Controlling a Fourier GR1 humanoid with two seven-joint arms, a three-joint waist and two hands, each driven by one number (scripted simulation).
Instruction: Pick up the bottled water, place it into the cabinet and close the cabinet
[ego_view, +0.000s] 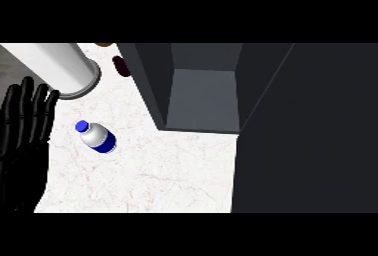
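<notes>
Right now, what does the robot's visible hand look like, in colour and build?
Only the left hand shows, at the view's left edge: glossy black all over, with long, slim, segmented fingers. No markings, cables or sleeve are visible, and the grey forearm is out of view.

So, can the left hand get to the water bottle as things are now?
Probably yes. The left hand rests open at the view's left edge, and the water bottle stands just to its right on bare counter, with nothing between them.

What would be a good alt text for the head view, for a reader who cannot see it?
A water bottle with a blue cap stands on a white marble counter, left of an open dark cabinet. The robot's left hand rests open at the left edge, and a white cylinder is behind the bottle.
</notes>
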